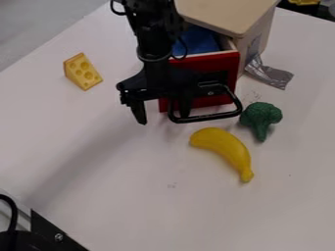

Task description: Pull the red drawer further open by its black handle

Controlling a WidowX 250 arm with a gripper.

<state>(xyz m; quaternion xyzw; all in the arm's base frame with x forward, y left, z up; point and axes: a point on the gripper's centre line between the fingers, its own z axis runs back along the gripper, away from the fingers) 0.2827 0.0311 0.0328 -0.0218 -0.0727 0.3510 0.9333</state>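
White table (118,196), matte top, pale with a slight pink-lilac cast. Left edge runs diagonally; plain grey floor (39,32) beyond it, smooth. Far right edge backs onto a dark strip (310,13). Past that edge: a bright yellow item (304,2), partly cut off, can't identify; grey-white clutter (325,6) beside it. Faint smudge (172,185) mid-table, small dark speck (290,175) right of it. Lighting diffuse; broad soft shadow (82,164) slants toward the table's near left corner.

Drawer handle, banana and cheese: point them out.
Drawer handle (209,117), camera view, its long front bar.
Banana (227,145), camera view, middle of its curve.
Cheese (83,72), camera view, its holed face.
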